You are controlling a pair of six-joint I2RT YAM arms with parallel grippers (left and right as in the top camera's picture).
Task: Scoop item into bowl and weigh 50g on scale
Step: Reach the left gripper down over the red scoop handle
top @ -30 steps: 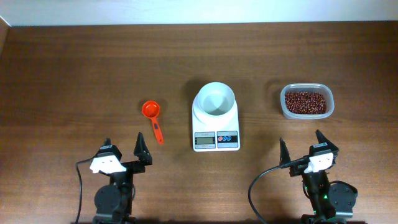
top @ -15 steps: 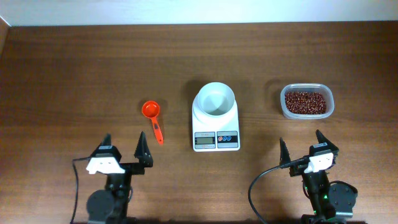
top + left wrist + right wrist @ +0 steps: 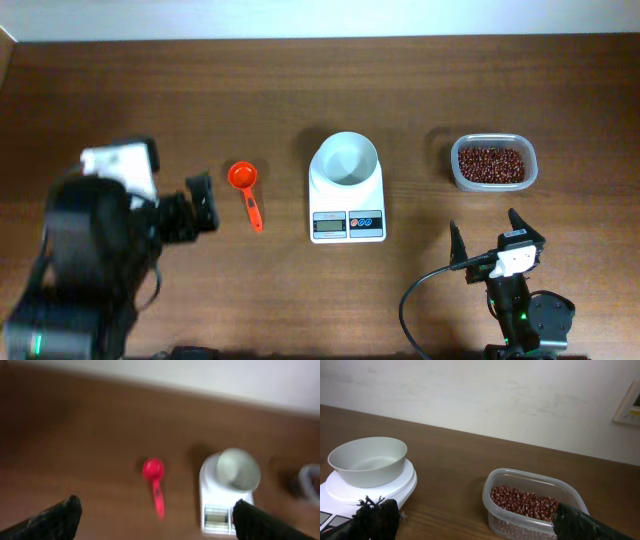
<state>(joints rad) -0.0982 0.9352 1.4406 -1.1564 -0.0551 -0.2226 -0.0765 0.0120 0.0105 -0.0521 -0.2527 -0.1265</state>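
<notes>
1. A white bowl (image 3: 345,160) sits on the round platform of a white scale (image 3: 347,225) at the middle of the wooden bench (image 3: 300,90). The bowl looks empty.
2. The red-brown beans (image 3: 491,163) lie heaped in a clear plastic tub (image 3: 453,166), well to the right of the scale.
3. An orange scoop (image 3: 245,190) lies flat on the bench left of the scale, with its cup toward the far edge and its handle toward the near edge.
4. The left gripper (image 3: 202,205) is blurred in the overhead view. It is just left of the scoop, with its fingers spread wide and nothing between them.
5. The right gripper (image 3: 484,235) hangs near the front edge, on the near side of the tub, also released and empty.
</notes>
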